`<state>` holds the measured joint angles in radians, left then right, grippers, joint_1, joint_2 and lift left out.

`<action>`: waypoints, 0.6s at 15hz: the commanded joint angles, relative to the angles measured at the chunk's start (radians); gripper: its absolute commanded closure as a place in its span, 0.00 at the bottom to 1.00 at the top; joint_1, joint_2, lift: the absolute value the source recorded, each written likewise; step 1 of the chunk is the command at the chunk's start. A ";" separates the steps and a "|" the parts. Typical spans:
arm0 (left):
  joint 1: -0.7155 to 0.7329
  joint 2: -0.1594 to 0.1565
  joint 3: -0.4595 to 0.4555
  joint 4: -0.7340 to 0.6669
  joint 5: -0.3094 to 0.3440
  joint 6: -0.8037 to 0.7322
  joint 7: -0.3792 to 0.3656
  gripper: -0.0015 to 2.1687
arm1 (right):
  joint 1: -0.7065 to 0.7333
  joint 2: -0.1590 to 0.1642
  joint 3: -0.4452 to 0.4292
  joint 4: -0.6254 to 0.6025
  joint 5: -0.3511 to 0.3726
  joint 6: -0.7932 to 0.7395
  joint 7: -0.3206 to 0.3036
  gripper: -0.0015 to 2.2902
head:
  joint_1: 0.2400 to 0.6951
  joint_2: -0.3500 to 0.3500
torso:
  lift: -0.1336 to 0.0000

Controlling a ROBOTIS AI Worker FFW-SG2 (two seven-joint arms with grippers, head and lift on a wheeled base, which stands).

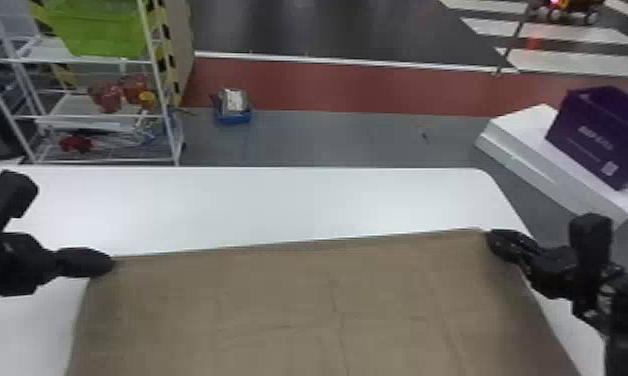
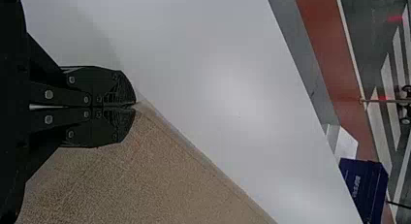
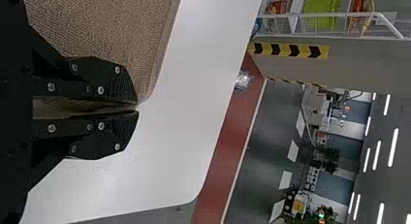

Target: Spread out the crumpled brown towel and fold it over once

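Far left, beyond the smooth white worktop (image 1: 278, 200): showing an openwork white wire rack (image 1: 167, 120), bearing a green bin (image 1: 103, 30).

Left, towards the worktop's left edge: pinching the far left corner of the brown towel (image 1: 278, 300) with the left gripper (image 1: 109, 265), holding flat black fingers almost together, with cloth caught at the tips.

Centre: lying broad and nearly flat between both grippers, running rightward and nearward from the left one, leftward and nearward from the right. Presenting a fine pebbled weave, a narrow hem and shallow gridded creases. Slanting the far hem slightly towards the worktop's far edge at right. Leaving the long axis impossible to tell. Having neither arm nearer, each being at its own corner. Apparently finishing the spreading; probably calling next for carrying both corners evenly nearward, risking a skewed fold.

Right, near the worktop's rounded far right corner: gripping the other towel corner with the right gripper (image 1: 490, 237), leaving a slim gap filled by cloth.

Far right, off the worktop: displaying a boxy purple bin (image 1: 598, 135) on a flat white stack (image 1: 520, 120).
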<state>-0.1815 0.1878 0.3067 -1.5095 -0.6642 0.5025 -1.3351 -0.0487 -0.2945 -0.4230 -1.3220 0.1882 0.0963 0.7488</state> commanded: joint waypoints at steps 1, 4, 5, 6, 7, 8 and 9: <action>0.001 0.001 0.015 -0.011 0.002 -0.003 0.001 0.66 | 0.032 0.000 -0.028 -0.048 -0.024 -0.042 0.032 0.46 | 1.00 0.32 | 0.08; 0.013 -0.001 0.088 -0.047 0.026 -0.040 -0.041 0.66 | 0.110 -0.002 -0.046 -0.158 -0.030 -0.045 0.083 0.46 | 1.00 0.34 | 0.08; 0.031 0.001 0.101 -0.069 0.040 -0.055 -0.050 0.66 | 0.130 -0.002 -0.065 -0.190 -0.030 -0.054 0.119 0.46 | 1.00 0.35 | 0.08; 0.062 0.005 0.120 -0.089 0.055 -0.092 -0.059 0.66 | 0.162 -0.002 -0.080 -0.221 -0.033 -0.091 0.175 0.46 | 1.00 0.36 | 0.08; 0.091 0.007 0.147 -0.113 0.067 -0.129 -0.072 0.66 | 0.205 -0.003 -0.088 -0.261 -0.033 -0.131 0.214 0.46 | 1.00 0.37 | 0.08; 0.116 0.009 0.170 -0.133 0.081 -0.163 -0.078 0.66 | 0.247 -0.009 -0.089 -0.290 -0.032 -0.161 0.238 0.46 | 1.00 0.38 | 0.08; 0.128 0.010 0.173 -0.136 0.092 -0.196 -0.079 0.66 | 0.271 -0.012 -0.097 -0.301 -0.030 -0.198 0.267 0.46 | 1.00 0.40 | 0.08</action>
<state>-0.0785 0.1957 0.4638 -1.6313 -0.5887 0.3528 -1.4137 0.1792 -0.3019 -0.5122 -1.5953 0.1560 -0.0537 1.0010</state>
